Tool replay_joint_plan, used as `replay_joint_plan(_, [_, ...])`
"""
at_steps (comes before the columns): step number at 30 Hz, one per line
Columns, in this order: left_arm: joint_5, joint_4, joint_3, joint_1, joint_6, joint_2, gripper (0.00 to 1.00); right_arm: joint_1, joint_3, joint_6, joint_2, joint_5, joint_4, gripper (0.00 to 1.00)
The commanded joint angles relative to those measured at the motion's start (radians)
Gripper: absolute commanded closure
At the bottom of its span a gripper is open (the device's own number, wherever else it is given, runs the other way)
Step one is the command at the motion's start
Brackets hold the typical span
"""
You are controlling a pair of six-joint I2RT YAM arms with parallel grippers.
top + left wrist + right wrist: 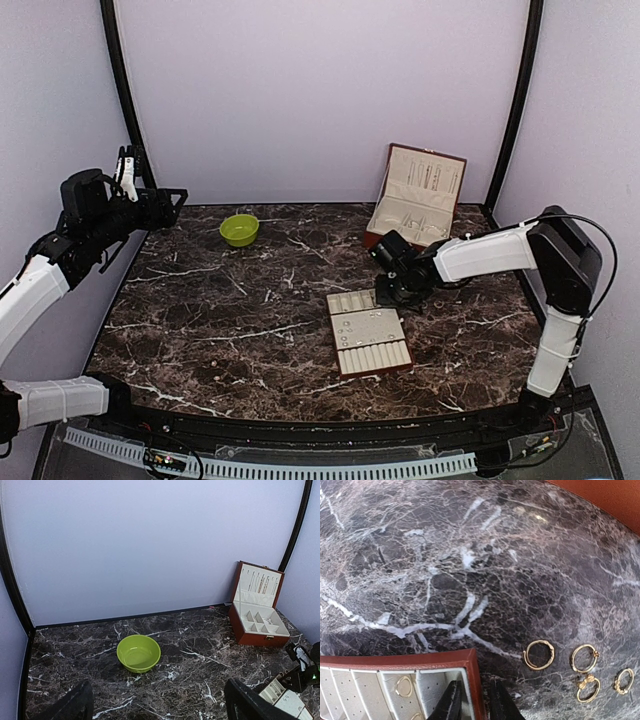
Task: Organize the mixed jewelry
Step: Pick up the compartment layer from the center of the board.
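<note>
Several small golden rings of the mixed jewelry (pixel 538 655) lie loose on the dark marble, to the right of the beige slotted tray (pixel 420 659). One more ring (pixel 403 685) sits in a tray slot. My right gripper (pixel 474 702) straddles the tray's brown corner edge, one finger inside and one outside, closing onto it. In the top view the right gripper (pixel 385 290) is at the far right corner of the tray (pixel 352 372). My left gripper (pixel 160 712) is held high at the far left, wide open and holding nothing.
A lime-green bowl (pixel 239 229) stands at the back left of the marble table (pixel 220 320). An open brown jewelry box (pixel 415 200) with necklaces in its lid is at the back right, just behind the right gripper. Lilac walls close in three sides.
</note>
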Motion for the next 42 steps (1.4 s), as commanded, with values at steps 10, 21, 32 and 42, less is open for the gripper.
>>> replay_joint_plan(10, [-0.010,0.026,-0.011,0.004,0.004,-0.005,0.07,-0.016,-0.013,-0.036,0.016,-0.006,0.022,0.97])
replay_joint_plan(21, [-0.010,0.026,-0.011,0.004,0.004,-0.006,0.07,-0.018,0.000,-0.055,-0.069,0.021,-0.051,1.00])
replay_joint_plan(32, [-0.004,0.026,-0.011,0.004,0.003,-0.007,0.07,-0.025,0.087,-0.053,-0.198,-0.047,-0.125,1.00])
replay_joint_plan(42, [-0.004,0.026,-0.009,0.004,0.002,-0.009,0.07,0.088,0.186,-0.020,-0.087,-0.089,-0.089,1.00])
